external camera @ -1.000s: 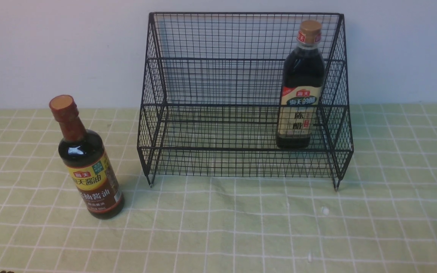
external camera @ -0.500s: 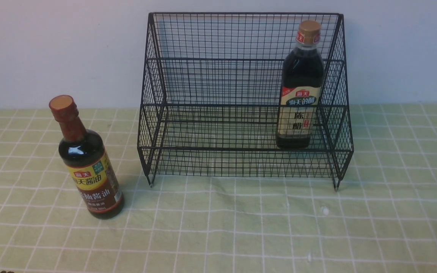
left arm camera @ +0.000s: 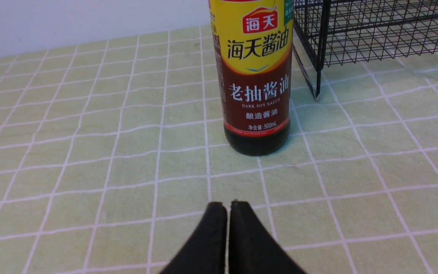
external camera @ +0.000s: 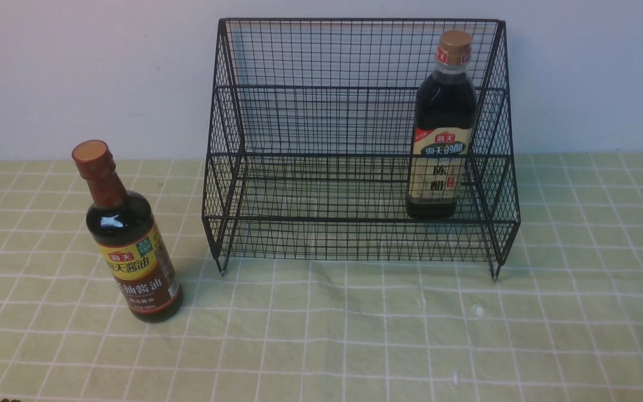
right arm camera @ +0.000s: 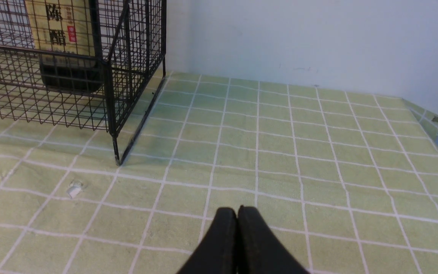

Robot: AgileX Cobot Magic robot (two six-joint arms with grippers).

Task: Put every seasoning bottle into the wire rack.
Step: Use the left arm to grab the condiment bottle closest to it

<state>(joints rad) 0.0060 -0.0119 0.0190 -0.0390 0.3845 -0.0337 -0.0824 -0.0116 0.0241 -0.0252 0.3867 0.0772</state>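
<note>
The black wire rack (external camera: 355, 89) stands at the back of the table. On its lower tier at the right is the gold-capped seasoning bottle (external camera: 443, 128), upright; its cream label (right arm camera: 61, 26) shows through the rack mesh (right arm camera: 127, 45). The red-brown-capped seasoning bottle (external camera: 126, 240) stands upright on the cloth, left of the rack and outside it. My left gripper (left arm camera: 228, 203) is shut and empty, a short way in front of that bottle (left arm camera: 257, 76). My right gripper (right arm camera: 237, 209) is shut and empty over the cloth, right of the rack. Neither arm shows in the front view.
A green checked tablecloth (external camera: 321, 335) covers the table, with a white wall behind. Small white specks (external camera: 478, 310) lie on the cloth in front of the rack. The table's right edge (right arm camera: 432, 121) shows in the right wrist view.
</note>
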